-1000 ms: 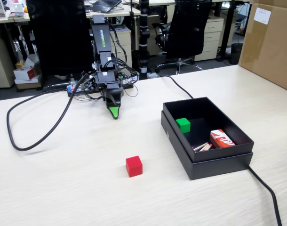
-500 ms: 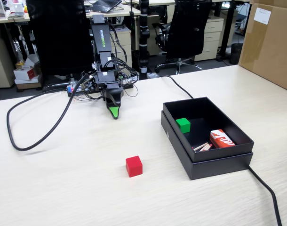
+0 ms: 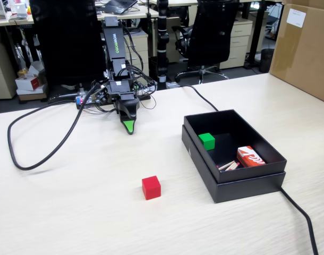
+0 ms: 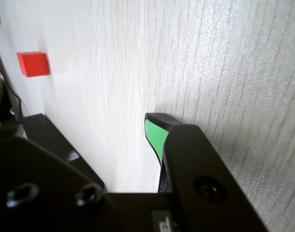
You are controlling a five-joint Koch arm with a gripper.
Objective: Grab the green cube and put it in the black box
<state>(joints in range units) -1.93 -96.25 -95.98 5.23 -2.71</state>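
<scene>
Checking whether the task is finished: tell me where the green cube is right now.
In the fixed view, the green cube sits inside the black box on the table's right side, near the box's back-left wall, apart from the red-and-white packet at the box's right.

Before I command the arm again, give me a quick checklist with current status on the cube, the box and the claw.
1. Green cube inside black box: ok.
2. Claw holding nothing: ok, no cube at its tip.
3. Claw clear of the box: ok, parked near its base.
4. Claw open or shut: open, jaws apart in the wrist view.
5. Red cube left on the table: ok.
6. Cable touching the box corner: cannot tell.
</scene>
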